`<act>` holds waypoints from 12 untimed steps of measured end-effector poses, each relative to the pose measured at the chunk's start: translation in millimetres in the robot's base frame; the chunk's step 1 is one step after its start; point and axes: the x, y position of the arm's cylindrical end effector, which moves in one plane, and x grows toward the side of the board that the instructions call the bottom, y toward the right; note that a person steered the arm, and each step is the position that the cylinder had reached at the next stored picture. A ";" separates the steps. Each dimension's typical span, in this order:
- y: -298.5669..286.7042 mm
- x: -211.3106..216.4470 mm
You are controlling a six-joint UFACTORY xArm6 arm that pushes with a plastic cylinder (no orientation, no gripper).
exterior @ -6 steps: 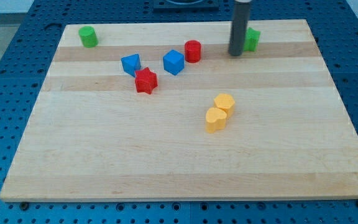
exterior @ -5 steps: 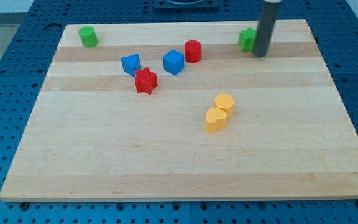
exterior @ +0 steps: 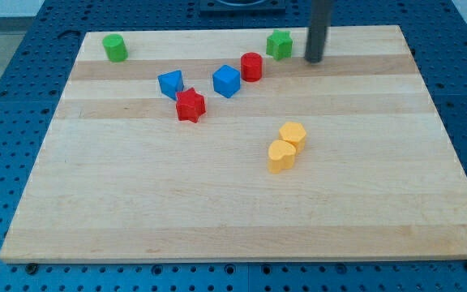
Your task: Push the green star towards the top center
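Green star almost at top centre, one more light push from its right side.

Nearest lie two yellow blocks (exterior: 286, 146), then the red star (exterior: 190, 105); farther up the tabletop (exterior: 233, 203), the green star (exterior: 280, 44) sits right of centre. The tool, a bare rod with nothing to open or hold, has its tip (exterior: 314, 60) just right of the star, apparently not touching.
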 end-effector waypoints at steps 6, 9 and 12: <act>-137.5 -37.3; -77.5 -15.8; -160.0 3.7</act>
